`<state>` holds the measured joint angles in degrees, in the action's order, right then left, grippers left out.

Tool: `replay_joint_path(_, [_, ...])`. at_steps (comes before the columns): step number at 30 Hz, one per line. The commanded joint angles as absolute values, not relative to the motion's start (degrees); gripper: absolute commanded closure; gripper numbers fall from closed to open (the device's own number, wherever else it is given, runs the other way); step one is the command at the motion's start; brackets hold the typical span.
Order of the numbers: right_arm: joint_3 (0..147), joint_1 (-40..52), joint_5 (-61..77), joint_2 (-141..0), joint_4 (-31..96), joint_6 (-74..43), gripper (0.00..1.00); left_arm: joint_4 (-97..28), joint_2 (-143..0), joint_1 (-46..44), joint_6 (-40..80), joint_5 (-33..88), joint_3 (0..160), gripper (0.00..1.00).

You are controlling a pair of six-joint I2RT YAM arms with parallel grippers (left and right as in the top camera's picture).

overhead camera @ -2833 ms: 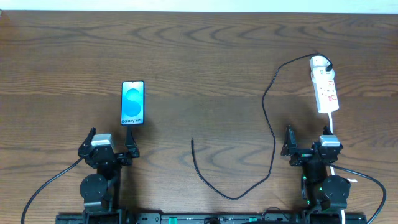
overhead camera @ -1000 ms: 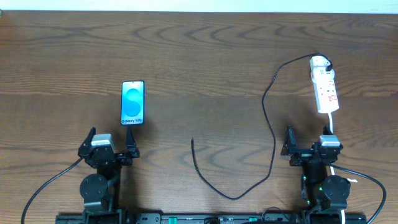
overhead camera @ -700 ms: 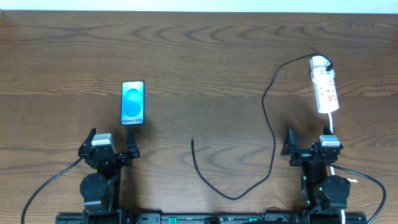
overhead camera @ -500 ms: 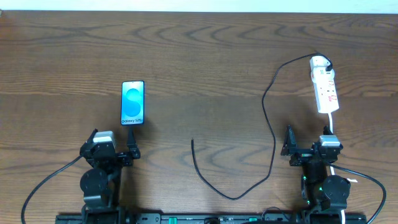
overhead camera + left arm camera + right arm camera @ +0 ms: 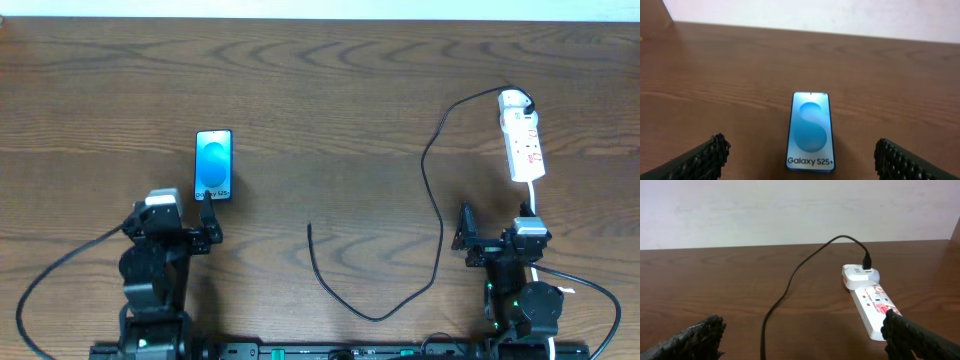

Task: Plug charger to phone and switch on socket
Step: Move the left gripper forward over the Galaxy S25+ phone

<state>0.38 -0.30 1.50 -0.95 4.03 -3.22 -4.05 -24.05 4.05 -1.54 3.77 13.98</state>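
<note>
The phone [image 5: 214,165] lies flat on the left of the table, blue screen up. In the left wrist view the phone [image 5: 810,131] lies straight ahead of my open left gripper [image 5: 801,146], its near end about level with the fingertips. From overhead the left gripper [image 5: 178,213] is just below the phone. The charger cable [image 5: 440,240] runs from the adapter on the socket [image 5: 523,145] down in a loop to its free plug [image 5: 309,230] at mid-table. My right gripper [image 5: 493,232] is open and empty below the socket [image 5: 870,307], with the cable [image 5: 790,282] in front of it.
The white adapter [image 5: 860,275] sits plugged at the socket's far end. The socket's white cord [image 5: 531,197] runs down past my right arm. The table is dark wood, with a pale wall behind its far edge.
My left arm has moved forward toward the phone, so its fingers now reach the phone's near end. The right arm, cable, phone and socket have not moved.
</note>
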Motion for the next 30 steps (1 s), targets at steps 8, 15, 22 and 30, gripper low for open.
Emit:
replay_joint_path(8, [0.32, 0.1, 1.65, -0.34, 4.27, -2.72, 0.01, -4.36, -36.27, 3.92, -2.28, 4.1, 22.55, 0.05])
replay_joint_path(15, [0.32, 0.1, 1.65, -0.34, 4.27, -2.72, 0.01, -7.25, -43.68, 3.92, -2.28, 6.02, 28.8, 0.05])
replay_joint_path(22, [0.32, 0.1, 1.65, -0.34, 4.27, -2.72, 0.01, -13.15, -48.29, 3.95, -2.96, 5.96, 34.98, 0.05])
replay_joint_path(30, [0.32, 0.1, 1.65, -0.34, 4.27, -2.72, 0.01, -19.73, -52.38, 3.92, -2.94, 6.0, 42.15, 0.05])
